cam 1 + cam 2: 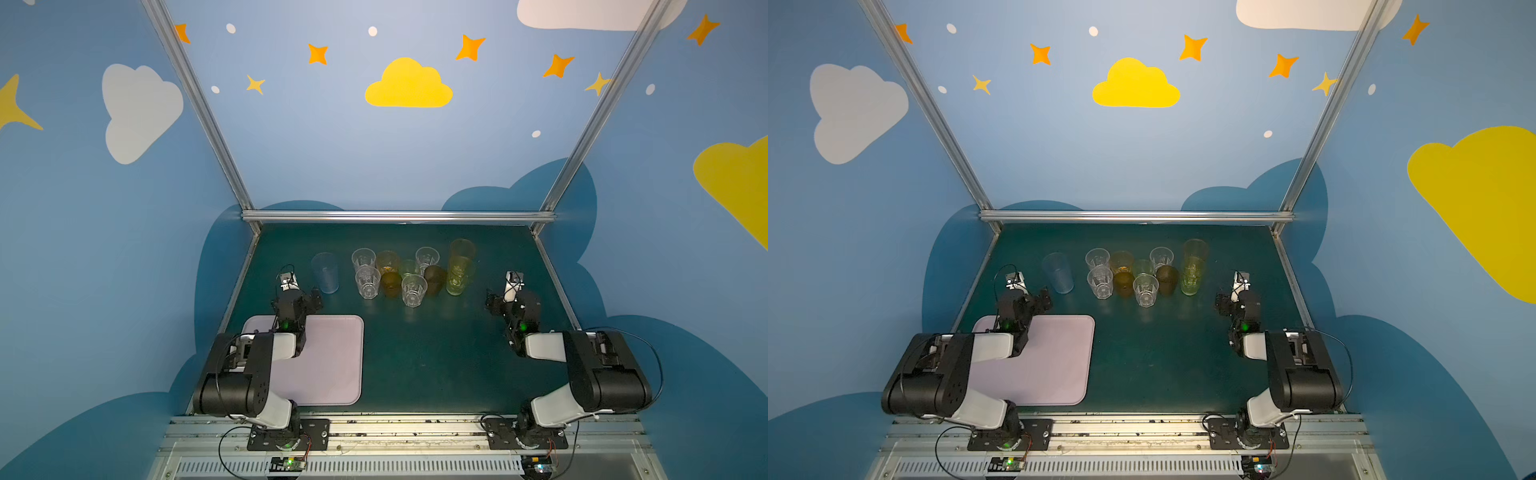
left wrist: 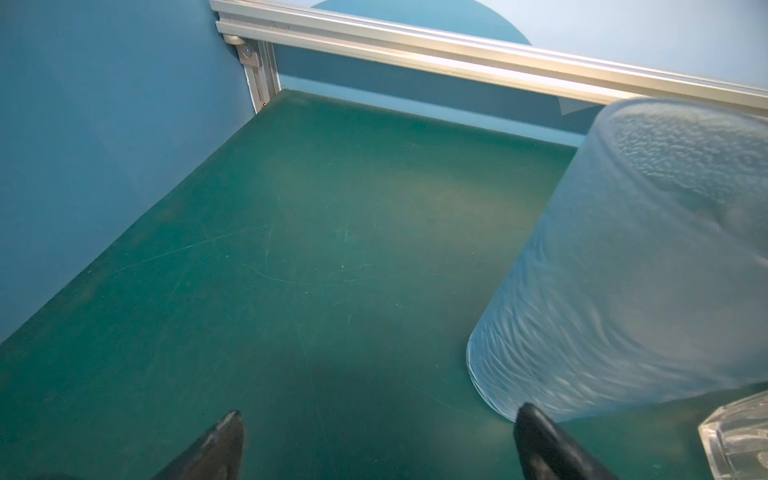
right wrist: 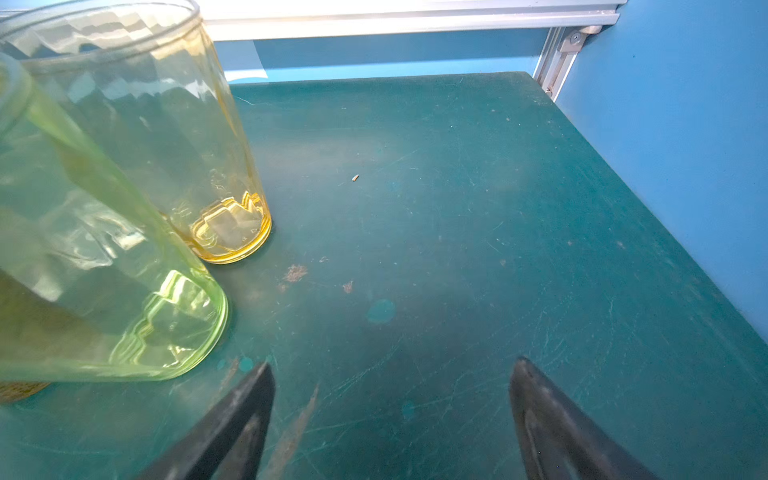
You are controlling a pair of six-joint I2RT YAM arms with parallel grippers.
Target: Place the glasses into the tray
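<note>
1. The tray lies flat on the near left part of the dark green table. The left arm reaches over its left side.
2. The glasses all stand upright on the table in a row in its far half, beyond the tray and apart from it.
3. The pale blue glass stands alone at the left end of this row, with a gap to the others.
4. To its right is a tight cluster: four clear faceted glasses, two brown glasses, a short orange glass and a small green glass in the middle. They are too crowded to tell which of them touch.
5. At the right end the tall orange glass stands farther back and the tall yellow-green glass just in front of it. In the right wrist view their bases are just beside each other.
6. The left gripper has its jaws wide apart, and only bare table shows between them. The pale blue glass is just beside one fingertip, outside the gap; it seems not to touch, but this is not sure.
7. The right gripper also has its jaws wide apart over bare table. The tall yellow-green glass is near it, on its left.
</note>
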